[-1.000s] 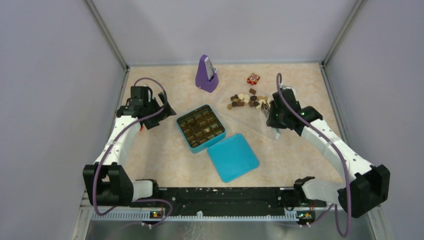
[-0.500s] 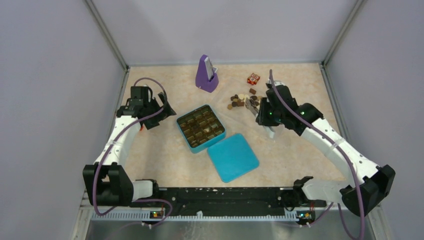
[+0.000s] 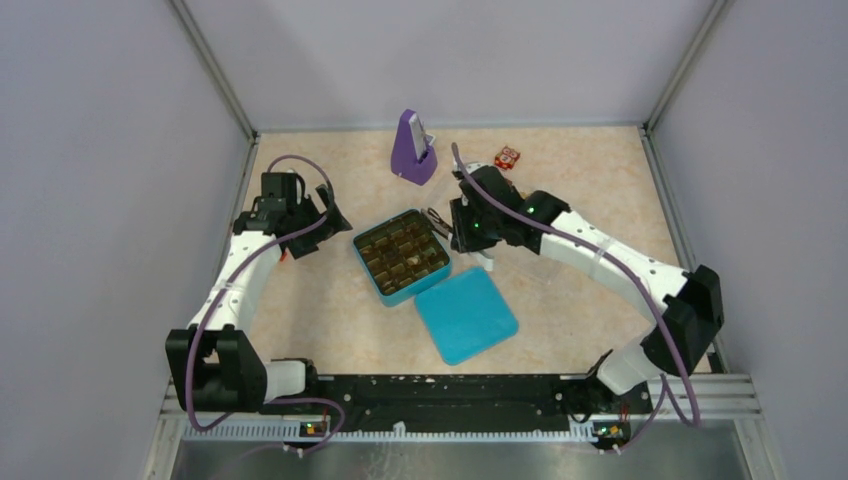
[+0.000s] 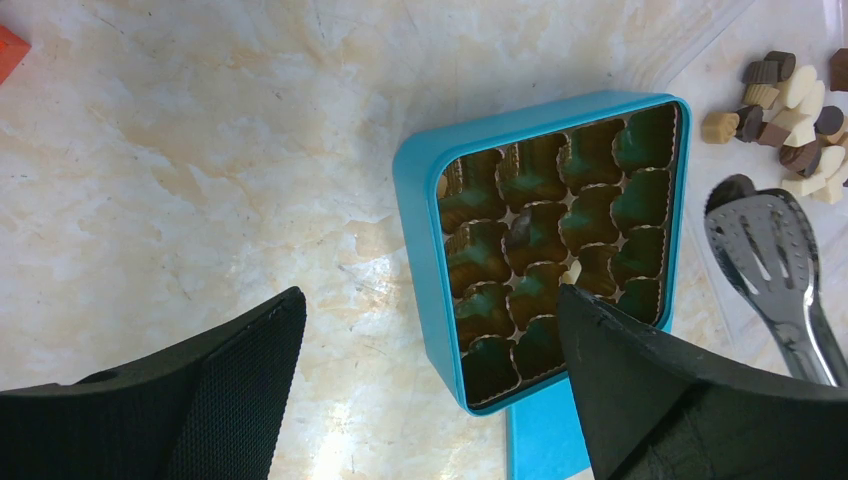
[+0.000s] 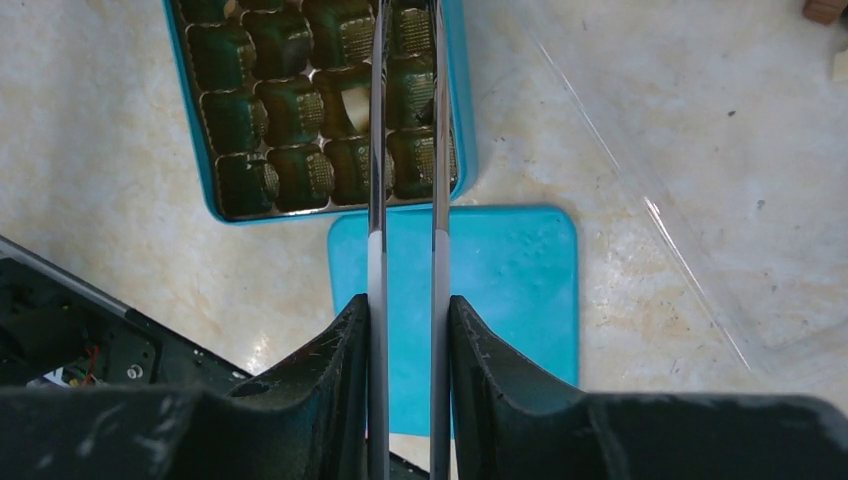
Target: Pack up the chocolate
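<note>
An open blue tin (image 3: pixel 368 276) with brown paper cups sits mid-table; it also shows in the left wrist view (image 4: pixel 415 250) and the right wrist view (image 5: pixel 461 100). One cream piece, one dark piece and one light-brown piece lie in its cups. The loose chocolate pile (image 4: pixel 790 90) lies beyond the tin; the right arm hides it from above. My right gripper (image 3: pixel 465 228) (image 5: pixel 402 300) is shut on metal tongs (image 5: pixel 377 150), whose tips (image 4: pixel 765 250) hang by the tin's far right side. I cannot tell whether they hold a piece. My left gripper (image 3: pixel 330 215) (image 4: pixel 430 300) is open and empty, left of the tin.
The tin's blue lid (image 3: pixel 466 315) lies flat in front of the tin. A purple upright object (image 3: pixel 412 148) and a small red-and-white cube (image 3: pixel 507 156) stand at the back. A clear plastic sheet (image 5: pixel 700 200) lies under the pile area.
My right arm has swung left with the tongs, from the chocolate pile to the tin's far right side. The left arm has not moved.
</note>
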`<action>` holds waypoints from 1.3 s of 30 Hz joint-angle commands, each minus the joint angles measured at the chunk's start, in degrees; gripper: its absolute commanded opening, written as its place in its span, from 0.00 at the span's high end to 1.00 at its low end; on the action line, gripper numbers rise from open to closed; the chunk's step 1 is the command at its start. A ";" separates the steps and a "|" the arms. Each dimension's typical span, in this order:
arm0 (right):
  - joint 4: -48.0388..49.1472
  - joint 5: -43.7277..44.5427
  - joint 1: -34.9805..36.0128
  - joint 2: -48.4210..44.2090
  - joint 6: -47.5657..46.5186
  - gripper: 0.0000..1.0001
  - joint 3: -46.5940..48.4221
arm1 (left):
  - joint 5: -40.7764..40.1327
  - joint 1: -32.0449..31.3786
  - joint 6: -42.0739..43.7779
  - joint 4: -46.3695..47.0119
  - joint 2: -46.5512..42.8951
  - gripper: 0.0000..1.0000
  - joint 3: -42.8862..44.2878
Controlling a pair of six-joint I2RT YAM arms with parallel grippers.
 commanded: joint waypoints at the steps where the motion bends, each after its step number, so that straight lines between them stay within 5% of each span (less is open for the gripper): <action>1: 4.84 -1.27 1.69 3.05 -1.74 1.00 5.46 | -0.75 0.20 0.89 -0.14 -0.71 0.01 1.80; 16: 8.41 -0.23 1.92 10.14 -1.13 1.00 6.44 | -0.43 0.22 0.90 -0.06 -0.88 0.01 1.56; 22: 8.46 -0.62 1.91 10.84 -0.52 0.74 6.87 | -0.69 0.27 0.96 0.13 -1.08 0.01 1.21; 32: 7.18 0.08 1.87 11.36 -1.01 0.64 10.07 | -0.44 0.25 0.91 0.49 -1.06 0.01 0.93; 37: 6.80 0.99 1.87 11.06 -0.88 0.66 10.05 | -0.23 0.20 0.87 0.50 -0.98 0.01 0.90; 39: 6.88 2.37 1.91 9.77 -0.70 0.80 9.52 | -0.38 0.26 0.88 0.42 -0.98 0.01 1.06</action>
